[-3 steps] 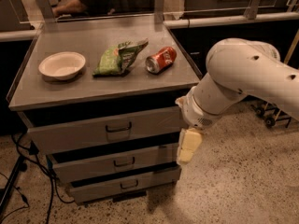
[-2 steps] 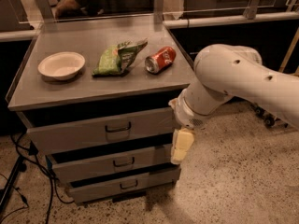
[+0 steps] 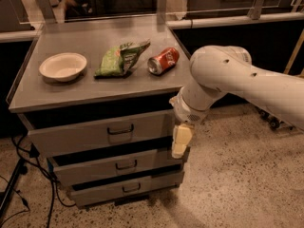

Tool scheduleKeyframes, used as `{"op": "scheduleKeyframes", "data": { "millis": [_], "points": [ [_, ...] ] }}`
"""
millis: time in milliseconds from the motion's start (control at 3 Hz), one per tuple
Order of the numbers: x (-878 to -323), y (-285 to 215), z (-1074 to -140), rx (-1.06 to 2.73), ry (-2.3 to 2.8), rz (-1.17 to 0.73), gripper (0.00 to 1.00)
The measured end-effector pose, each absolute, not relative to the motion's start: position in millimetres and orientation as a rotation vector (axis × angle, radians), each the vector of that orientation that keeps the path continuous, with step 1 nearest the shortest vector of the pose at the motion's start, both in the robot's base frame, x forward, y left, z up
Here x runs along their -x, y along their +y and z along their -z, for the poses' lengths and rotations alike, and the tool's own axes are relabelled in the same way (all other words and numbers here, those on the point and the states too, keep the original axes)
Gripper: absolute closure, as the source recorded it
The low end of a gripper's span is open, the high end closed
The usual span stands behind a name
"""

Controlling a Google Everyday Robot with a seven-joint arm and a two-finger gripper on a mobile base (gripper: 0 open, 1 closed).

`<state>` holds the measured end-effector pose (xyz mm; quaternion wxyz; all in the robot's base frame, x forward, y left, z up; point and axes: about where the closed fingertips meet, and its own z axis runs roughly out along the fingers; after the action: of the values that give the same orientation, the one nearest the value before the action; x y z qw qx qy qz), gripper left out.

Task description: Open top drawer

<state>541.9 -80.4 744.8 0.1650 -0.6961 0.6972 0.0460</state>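
Observation:
The top drawer is the tallest grey front of three in the cabinet, with a small dark bail handle at its centre. It looks shut or nearly so. My gripper hangs pale and pointing down from the white arm, in front of the right end of the top drawer front, well right of the handle. It holds nothing that I can see.
On the cabinet top lie a white bowl, a green bag and a red can on its side. Two shorter drawers sit below. Black cables trail on the speckled floor at the left.
The arm and gripper have moved left, closer to the right end of the drawer fronts. The drawers have not moved.

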Motion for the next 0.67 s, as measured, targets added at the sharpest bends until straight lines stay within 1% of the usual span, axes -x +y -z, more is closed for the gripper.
{"op": "scheduleKeyframes", "data": {
  "millis": [667],
  "points": [
    [-569,-83,-718,1.982,2.012,-0.127,0.0]
  ]
}}
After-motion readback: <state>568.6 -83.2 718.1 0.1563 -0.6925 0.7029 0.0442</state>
